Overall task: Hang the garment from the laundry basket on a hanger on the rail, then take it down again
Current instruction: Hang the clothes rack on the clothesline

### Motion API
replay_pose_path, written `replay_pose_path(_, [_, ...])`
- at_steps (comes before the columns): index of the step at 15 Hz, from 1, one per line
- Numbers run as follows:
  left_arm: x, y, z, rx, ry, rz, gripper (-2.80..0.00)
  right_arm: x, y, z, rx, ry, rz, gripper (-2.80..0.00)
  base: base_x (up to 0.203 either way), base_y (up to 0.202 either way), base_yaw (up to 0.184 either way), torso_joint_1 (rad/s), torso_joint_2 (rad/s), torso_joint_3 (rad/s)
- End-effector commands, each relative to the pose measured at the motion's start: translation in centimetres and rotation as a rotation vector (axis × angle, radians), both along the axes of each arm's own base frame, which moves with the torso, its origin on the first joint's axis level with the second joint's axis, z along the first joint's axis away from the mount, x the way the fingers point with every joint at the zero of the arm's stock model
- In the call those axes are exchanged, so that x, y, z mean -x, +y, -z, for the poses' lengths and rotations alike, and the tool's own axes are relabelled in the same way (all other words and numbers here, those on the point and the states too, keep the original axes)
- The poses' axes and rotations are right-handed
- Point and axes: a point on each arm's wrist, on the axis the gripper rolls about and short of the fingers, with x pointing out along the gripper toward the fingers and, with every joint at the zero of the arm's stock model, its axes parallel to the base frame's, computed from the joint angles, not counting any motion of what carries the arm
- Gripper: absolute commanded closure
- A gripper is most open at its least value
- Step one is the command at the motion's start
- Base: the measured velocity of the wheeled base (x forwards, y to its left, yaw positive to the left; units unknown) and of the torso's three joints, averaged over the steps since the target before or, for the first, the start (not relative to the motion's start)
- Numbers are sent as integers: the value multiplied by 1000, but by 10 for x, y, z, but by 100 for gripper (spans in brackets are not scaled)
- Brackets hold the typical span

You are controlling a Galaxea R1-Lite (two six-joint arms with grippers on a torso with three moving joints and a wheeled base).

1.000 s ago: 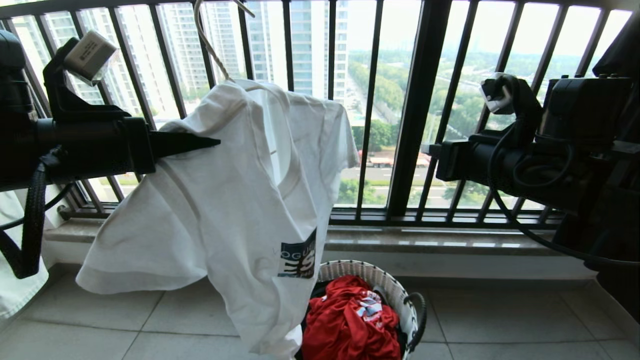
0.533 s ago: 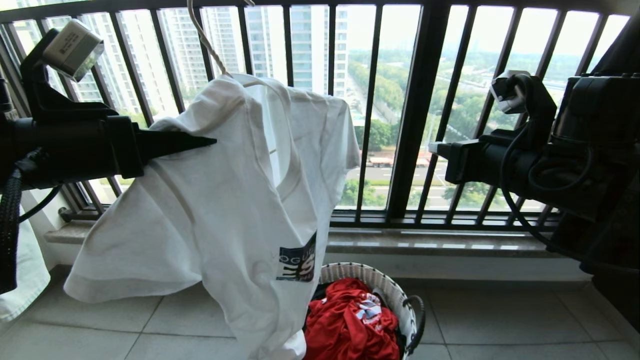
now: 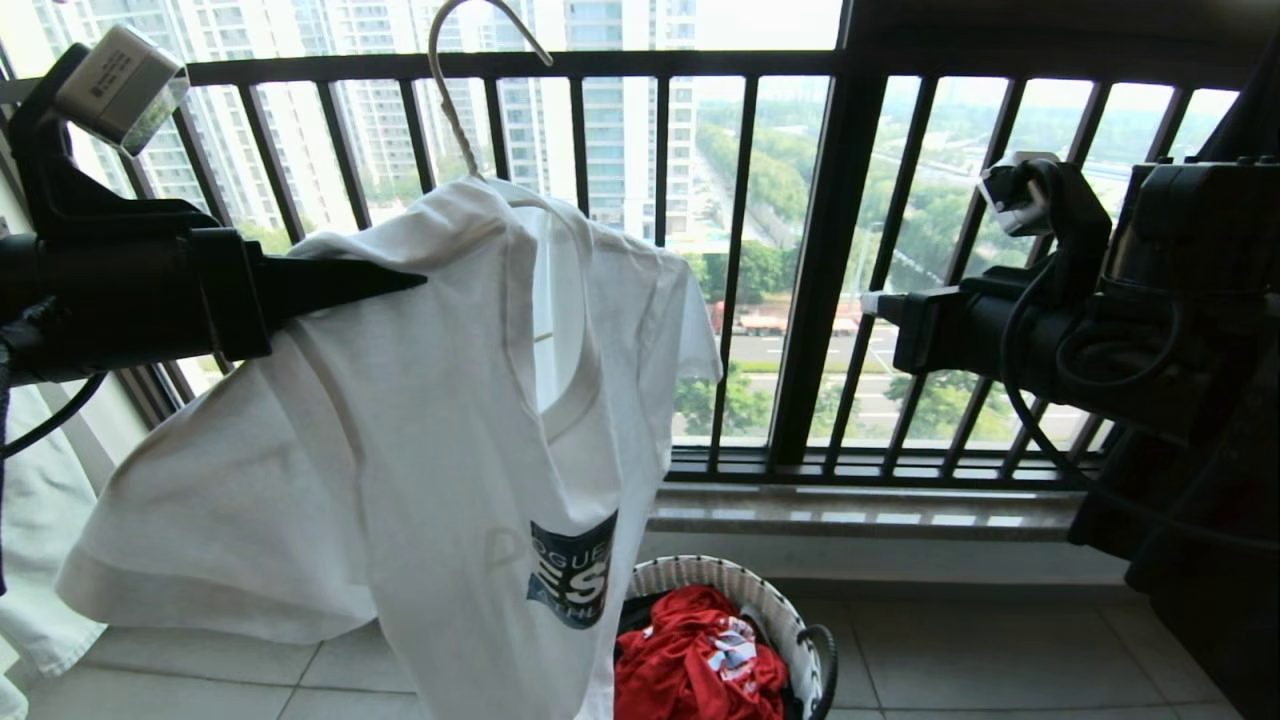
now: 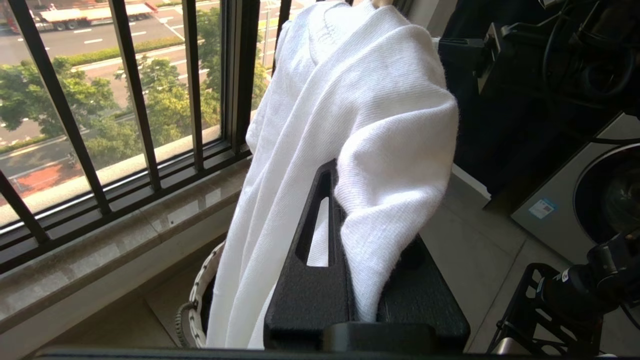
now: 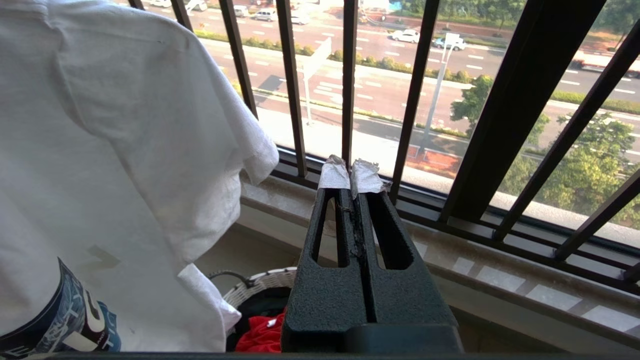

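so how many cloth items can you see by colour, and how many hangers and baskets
white cloth: 2, the T-shirt on the hanger and another white cloth at the left edge of the head view
red cloth: 1, the red cloth in the basket
hangers: 1, the wire hanger
baskets: 1, the laundry basket
total: 5
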Motion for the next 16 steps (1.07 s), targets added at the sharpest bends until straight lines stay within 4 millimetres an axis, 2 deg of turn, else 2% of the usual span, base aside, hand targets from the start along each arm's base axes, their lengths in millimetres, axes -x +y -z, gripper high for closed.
replay_pose_path(1, [4, 0, -1, 2, -9, 4, 0, 0, 0, 2, 2, 3, 0, 0, 0, 0, 0, 142, -452, -320])
replay_pose_path(9, [14, 2, -3, 6, -19, 7, 0, 3, -1, 0, 0, -3, 0, 0, 0, 0, 0, 174, -476, -309])
replay_pose_path(13, [39, -2, 0, 40, 10, 50, 0, 14, -6, -1, 6, -9, 2, 0, 0, 0, 0, 210, -504, -300])
replay_pose_path(16, [49, -4, 6, 62, 50, 68, 0, 29, -12, -8, -4, -36, -1, 0, 0, 0, 0, 230, -534, -303])
